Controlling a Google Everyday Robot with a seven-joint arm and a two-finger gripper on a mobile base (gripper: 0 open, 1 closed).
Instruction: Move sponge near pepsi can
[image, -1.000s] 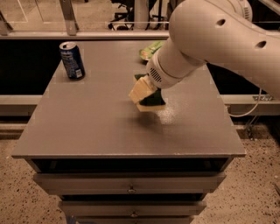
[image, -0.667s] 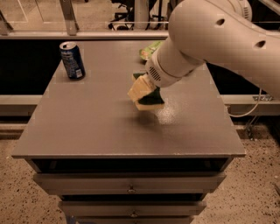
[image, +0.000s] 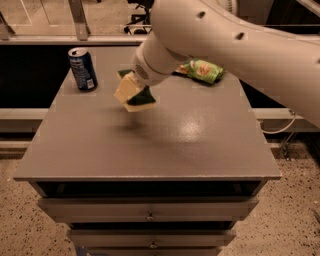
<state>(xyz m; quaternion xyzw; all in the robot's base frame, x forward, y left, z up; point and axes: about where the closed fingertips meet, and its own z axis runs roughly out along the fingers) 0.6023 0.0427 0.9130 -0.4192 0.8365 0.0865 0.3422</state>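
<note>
1. Fingers (image: 126, 89) of the gripper (image: 134, 95) were clamped on the sponge (image: 144, 99), holding it tilted and clear of the table (image: 150, 150), apparently for carrying.
2. Sponge and gripper hovered right of the can (image: 83, 69), near it but apart; setting down closer seemed the remaining step.
3. Behind them, the arm (image: 225, 40) reached in from farther right of the can, above a snack bag (image: 202, 70).

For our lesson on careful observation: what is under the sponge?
Only bare grey table top with a soft shadow. The sponge hangs above it, gripped by the hand, right of the Pepsi can. The arm covers the hand's upper part.
</note>
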